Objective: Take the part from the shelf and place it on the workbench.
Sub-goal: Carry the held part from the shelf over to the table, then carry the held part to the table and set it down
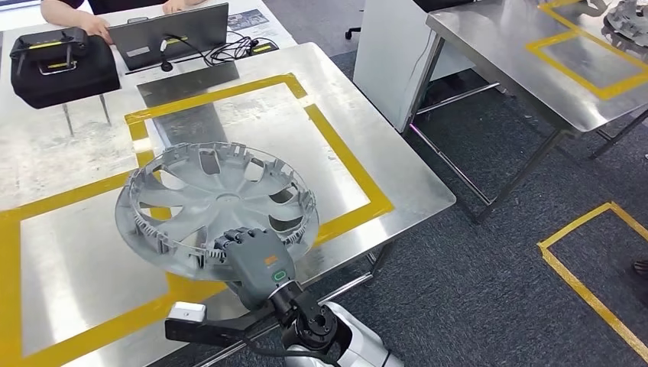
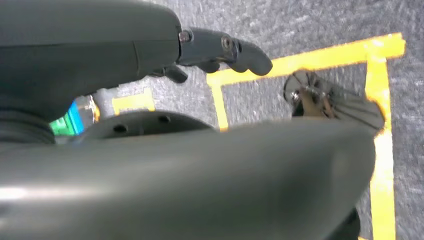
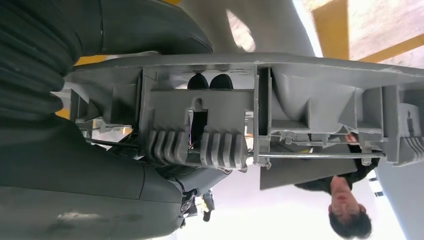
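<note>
The part is a grey spoked wheel cover. It lies tilted over the steel workbench, across the edges of the yellow tape frame. My right hand grips its near rim from the table's front edge. In the right wrist view the cover's ribbed clips and rim sit close in front of the hand, with dark fingertips showing behind the rim. Whether the cover's far side touches the table I cannot tell. My left hand hangs above the carpet, fingers apart and holding nothing.
A black case and a laptop with cables stand at the back of the bench, where a person's hands rest. A second steel table with another part stands at the right. Yellow tape marks the carpet.
</note>
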`<state>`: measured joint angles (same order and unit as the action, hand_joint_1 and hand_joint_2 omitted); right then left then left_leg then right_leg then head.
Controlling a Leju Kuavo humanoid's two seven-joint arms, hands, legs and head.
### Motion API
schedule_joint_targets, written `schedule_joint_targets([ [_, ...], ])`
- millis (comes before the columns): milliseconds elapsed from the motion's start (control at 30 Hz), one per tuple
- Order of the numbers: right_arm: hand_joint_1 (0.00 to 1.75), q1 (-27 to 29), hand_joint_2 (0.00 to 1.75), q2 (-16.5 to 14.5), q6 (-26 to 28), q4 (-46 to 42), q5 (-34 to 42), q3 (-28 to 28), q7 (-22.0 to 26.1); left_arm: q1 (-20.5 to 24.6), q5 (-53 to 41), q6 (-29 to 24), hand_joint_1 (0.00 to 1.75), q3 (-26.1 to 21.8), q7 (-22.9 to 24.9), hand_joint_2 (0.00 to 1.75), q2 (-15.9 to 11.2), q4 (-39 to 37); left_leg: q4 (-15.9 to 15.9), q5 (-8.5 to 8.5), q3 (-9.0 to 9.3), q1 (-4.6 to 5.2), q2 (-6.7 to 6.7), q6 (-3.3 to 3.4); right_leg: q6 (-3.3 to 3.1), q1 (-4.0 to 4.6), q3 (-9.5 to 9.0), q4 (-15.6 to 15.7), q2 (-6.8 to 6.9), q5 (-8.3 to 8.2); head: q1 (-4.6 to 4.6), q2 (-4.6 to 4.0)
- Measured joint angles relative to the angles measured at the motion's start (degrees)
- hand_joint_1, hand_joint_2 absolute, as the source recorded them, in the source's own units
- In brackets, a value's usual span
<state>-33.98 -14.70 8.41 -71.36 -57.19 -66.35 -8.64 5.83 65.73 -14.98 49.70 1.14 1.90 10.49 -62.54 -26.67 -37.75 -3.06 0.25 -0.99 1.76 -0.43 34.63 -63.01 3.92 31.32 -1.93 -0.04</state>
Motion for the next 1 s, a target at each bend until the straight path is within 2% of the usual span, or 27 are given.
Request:
schedule_joint_targets([
  [67,1.75,0.0,1.75,0.0,0.5,1.6,2.2,0.2,0.7,0.0,-0.1,0.1,0.0,0.3,0.0,0.0,0.0,0.0,0.1,0.36,-0.33,0.17,-0.47,0.56,0.26,-0.21,2.25,-5.8,-2.37,3.91,-0.57,0.0],
  [100,1.75,-0.1,1.75,0.1,0.5,2.4,3.7,0.4,1.1,0.0,-0.2,0.3,0.0,0.4,0.0,0.0,0.0,0.0,0.1,0.5,-0.5,0.33,-0.78,0.73,0.21,-0.21,3.63,-9.2,-2.9,5.69,-0.86,0.0],
  [133,1.75,-0.2,1.75,0.1,0.4,3.3,5.3,0.5,1.6,0.0,-0.3,0.4,0.0,0.6,0.0,0.0,-0.1,0.0,0.1,0.63,-0.65,0.53,-1.11,0.87,0.02,-0.15,4.62,-11.8,-3.11,6.69,-1.12,0.0],
  [167,1.75,-0.4,1.75,0.1,0.3,4.2,7.0,0.7,2.0,0.0,-0.4,0.5,0.0,0.8,0.0,0.0,-0.1,0.0,0.1,0.76,-0.76,0.78,-1.43,0.97,-0.36,-0.01,4.84,-12.7,-3.2,6.63,-1.36,0.0],
  [200,1.75,-0.9,1.75,0.1,0.0,5.1,8.9,0.8,2.5,0.0,-0.6,0.7,0.0,0.9,0.0,0.0,-0.1,0.0,0.1,0.91,-0.81,1.06,-1.71,1.03,-0.97,0.22,4.11,-11.5,-3.31,5.61,-1.59,0.0],
  [233,1.75,-1.6,1.75,-0.1,-0.5,6.0,10.8,1.0,3.1,0.0,-0.7,0.9,0.0,1.0,0.0,0.0,-0.2,-0.1,0.2,1.09,-0.82,1.34,-1.94,1.1,-1.87,0.6,2.47,-8.4,-3.49,3.91,-1.81,0.0],
  [267,1.75,-2.7,1.75,-0.5,-1.2,7.2,12.9,1.2,3.6,0.0,-0.9,1.1,0.0,1.1,0.0,0.0,-0.1,0.0,0.3,1.34,-0.79,1.48,-2.1,1.15,-3.05,1.12,0.45,-4.5,-3.92,2.21,-1.92,0.0],
  [333,1.75,-5.0,1.75,-1.3,-2.8,9.8,16.5,1.7,4.3,0.1,-1.0,1.5,0.0,1.4,0.0,0.0,-0.1,0.0,0.9,1.9,-0.57,1.52,-2.25,0.91,-4.8,2.07,-2.15,1.3,-4.64,-0.04,-1.65,0.0],
  [367,1.75,-6.1,1.75,-1.7,-3.5,11.0,17.9,1.9,4.4,0.1,-1.1,1.7,0.0,1.5,0.0,0.0,-0.1,0.0,1.3,2.2,-0.45,1.36,-2.27,0.61,-5.21,2.42,-2.5,2.4,-4.87,-0.49,-1.57,0.0],
  [433,1.75,-7.8,1.75,-2.5,-4.2,13.1,19.8,2.1,4.5,0.2,-1.1,1.9,0.0,1.9,0.1,0.0,-0.1,0.0,2.1,2.91,-0.18,1.18,-2.33,-0.1,-5.42,2.49,-2.78,3.8,-4.73,-1.61,-1.92,0.0],
  [467,1.75,-8.4,1.75,-2.8,-4.4,14.1,20.3,2.2,4.4,0.1,-1.1,2.0,0.0,2.1,0.1,0.0,-0.1,0.0,2.2,2.98,-0.37,1.23,-2.17,-0.35,-5.29,2.33,-3.33,5.0,-4.55,-2.52,-2.05,0.0],
  [500,1.75,-8.9,1.75,-3.2,-4.6,15.1,20.6,2.2,4.4,0.1,-1.1,2.0,0.0,2.2,0.1,0.0,-0.2,0.0,1.6,2.33,-0.78,1.35,-1.89,-0.5,-5.23,2.1,-3.88,6.2,-4.36,-3.43,-1.94,0.0],
  [533,1.75,-9.3,1.75,-3.6,-4.7,16.1,20.9,2.2,4.3,0.1,-1.0,2.0,0.0,2.3,0.0,0.0,-0.3,-0.1,-0.1,0.97,-1.58,1.47,-1.59,-0.59,-5.05,1.86,-4.3,7.2,-4.14,-4.43,-1.66,0.0],
  [600,1.75,-10.1,1.75,-4.1,-4.9,17.7,21.2,2.1,4.0,0.1,-0.9,2.0,0.0,2.5,0.0,0.0,-0.5,-0.1,-6.0,-2.96,-3.78,1.49,-1.11,-0.86,-4.79,1.85,-4.08,7.7,-3.69,-5.29,-0.8,0.0],
  [633,1.75,-10.5,1.75,-4.3,-5.0,18.4,21.4,2.0,3.9,0.1,-0.8,2.0,0.0,2.5,0.0,0.0,-0.7,-0.1,-8.7,-4.25,-4.61,1.44,-1.03,-1.11,-4.65,1.83,-3.73,7.5,-3.43,-5.53,-0.5,0.0],
  [667,1.75,-10.8,1.75,-4.3,-5.1,19.0,21.5,1.9,3.7,0.0,-0.7,2.0,0.0,2.5,0.1,0.0,-0.8,-0.1,-10.1,-4.63,-4.71,1.35,-0.92,-1.37,-4.54,1.79,-3.39,7.3,-3.2,-5.59,-0.25,0.0],
  [700,1.75,-11.2,1.75,-4.4,-5.1,19.5,21.5,1.8,3.6,0.0,-0.5,1.9,0.0,2.5,0.1,0.0,-0.9,-0.1,-9.6,-4.13,-3.87,1.23,-0.76,-1.64,-4.39,1.7,-3.04,6.9,-3.02,-5.6,-0.04,0.0],
  [767,1.75,-12.2,1.75,-4.7,-5.2,20.4,21.7,1.6,3.3,0.0,-0.2,1.9,0.0,2.5,0.1,0.0,-1.0,-0.2,-3.5,-1.97,0.21,0.91,-0.28,-2.06,-3.85,1.39,-2.19,5.6,-2.85,-5.32,0.3,0.0],
  [800,1.75,-12.8,1.75,-4.9,-5.2,20.7,21.9,1.5,3.1,0.0,-0.1,1.9,0.0,2.5,0.1,0.0,-1.0,-0.2,-0.4,-1.33,2.16,0.85,-0.19,-2.02,-3.4,1.37,-1.64,4.8,-2.85,-5.01,0.61,0.0],
  [833,1.75,-13.3,1.75,-5.0,-5.1,21.0,22.1,1.4,3.0,0.1,0.0,1.9,0.0,2.5,0.1,0.0,-1.0,-0.2,1.5,-1.1,3.44,0.84,-0.18,-1.62,-2.98,1.4,-1.03,4.0,-2.85,-4.71,0.84,0.0],
  [867,1.75,-13.7,1.75,-5.0,-5.0,21.3,22.3,1.4,2.9,0.1,0.1,1.9,0.0,2.5,0.1,0.0,-1.0,-0.2,2.2,-1.27,3.93,0.91,-0.26,-1.1,-2.64,1.5,-0.5,3.5,-2.86,-4.47,0.89,0.0],
  [933,1.75,-14.3,1.75,-5.0,-4.7,21.9,22.8,1.2,2.6,0.1,0.2,1.9,0.0,2.5,0.1,0.0,-0.9,-0.2,2.0,-0.96,3.95,0.95,-0.45,0.1,-2.31,1.54,0.05,3.2,-2.88,-4.41,0.62,0.0],
  [1000,1.75,-14.8,1.75,-5.0,-4.6,22.4,23.0,1.0,2.4,0.1,0.3,2.0,0.0,2.5,0.1,0.0,-0.9,-0.2,2.1,-0.53,3.74,0.81,-0.5,0.82,-1.74,1.35,0.54,1.9,-3.08,-3.38,0.22,0.0],
])
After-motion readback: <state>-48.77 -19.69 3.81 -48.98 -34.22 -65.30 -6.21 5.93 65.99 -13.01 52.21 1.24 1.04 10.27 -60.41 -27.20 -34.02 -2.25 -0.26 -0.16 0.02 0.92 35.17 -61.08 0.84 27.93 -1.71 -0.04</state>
